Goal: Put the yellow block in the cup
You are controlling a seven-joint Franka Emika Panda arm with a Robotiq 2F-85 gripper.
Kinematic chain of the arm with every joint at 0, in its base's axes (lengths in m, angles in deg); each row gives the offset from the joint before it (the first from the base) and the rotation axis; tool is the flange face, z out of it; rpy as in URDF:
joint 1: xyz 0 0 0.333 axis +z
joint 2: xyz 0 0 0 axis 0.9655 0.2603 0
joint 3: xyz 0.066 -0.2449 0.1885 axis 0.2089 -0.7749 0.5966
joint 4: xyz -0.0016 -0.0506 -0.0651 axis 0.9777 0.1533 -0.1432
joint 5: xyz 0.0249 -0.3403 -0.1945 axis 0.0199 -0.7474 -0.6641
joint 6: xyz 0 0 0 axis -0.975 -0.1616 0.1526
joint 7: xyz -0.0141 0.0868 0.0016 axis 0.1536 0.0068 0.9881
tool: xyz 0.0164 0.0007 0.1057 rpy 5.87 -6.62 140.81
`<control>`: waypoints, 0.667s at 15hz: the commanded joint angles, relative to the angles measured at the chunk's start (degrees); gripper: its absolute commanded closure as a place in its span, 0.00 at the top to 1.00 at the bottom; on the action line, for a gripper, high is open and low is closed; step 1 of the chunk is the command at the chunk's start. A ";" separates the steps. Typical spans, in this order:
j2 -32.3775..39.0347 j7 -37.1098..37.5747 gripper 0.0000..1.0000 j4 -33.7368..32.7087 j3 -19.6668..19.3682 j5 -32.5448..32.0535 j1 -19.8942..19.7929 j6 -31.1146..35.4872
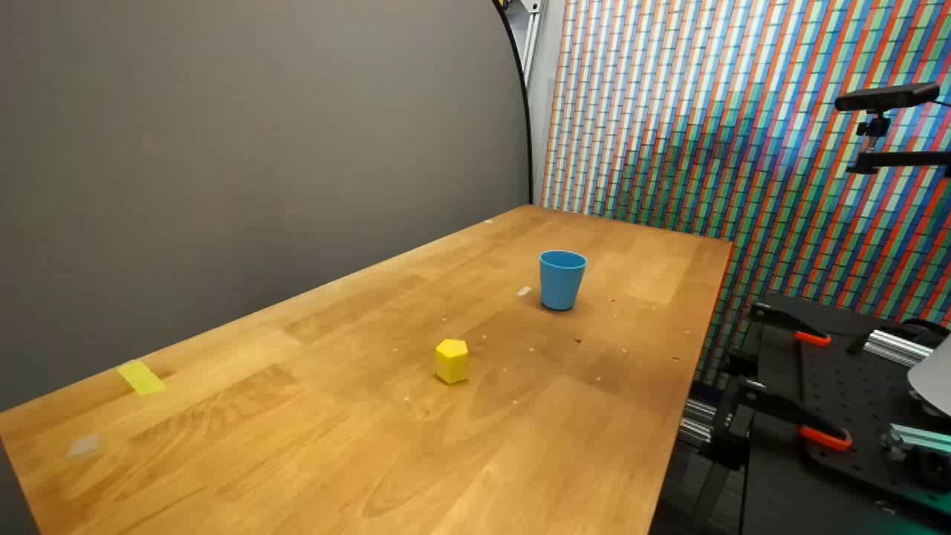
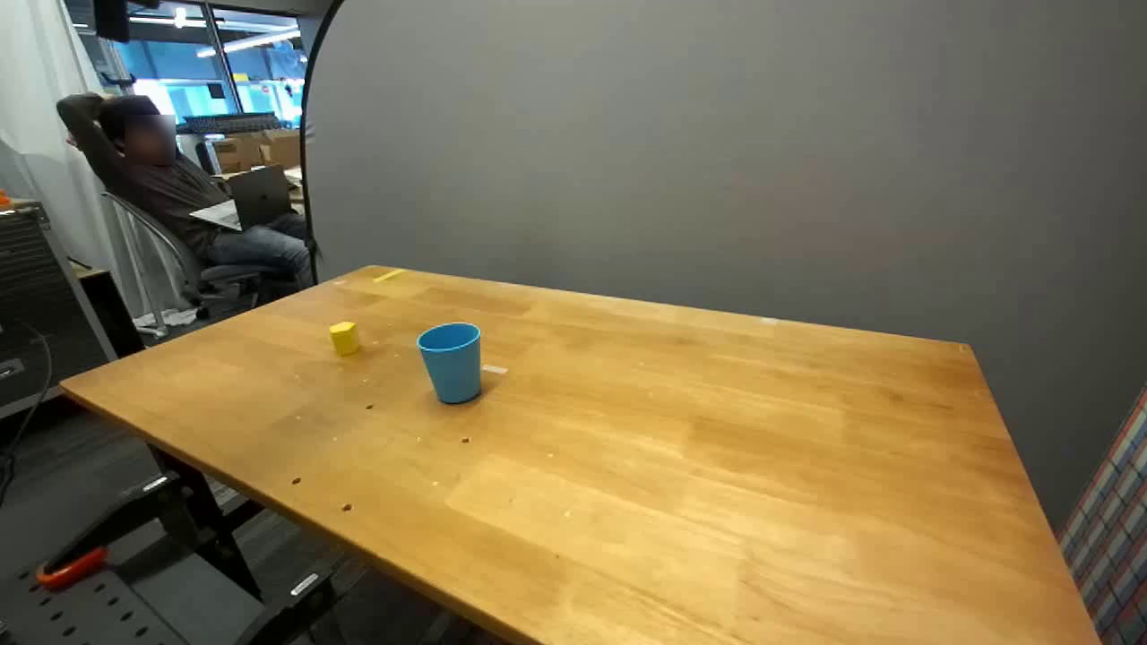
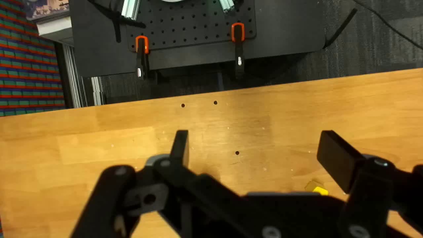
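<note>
While the claw (image 3: 257, 148) gapes wide, the yellow block (image 1: 452, 362) stands outside the upright cup (image 1: 561, 284).

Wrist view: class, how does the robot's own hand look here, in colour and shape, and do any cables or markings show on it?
The hand is mostly black. Its two fingers end in blocky, flat-faced tips, carried on round-ended links. Grey round bolt heads stand out against the black. No cable or lettering can be made out on it.
</note>
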 commanded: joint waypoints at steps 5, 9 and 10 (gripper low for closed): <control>0.06 0.29 1.00 -0.60 -0.71 -0.24 0.88 -0.05; -0.76 2.01 1.00 0.60 -1.44 1.63 0.28 4.69; -0.59 3.70 1.00 1.87 -1.45 3.27 0.25 9.51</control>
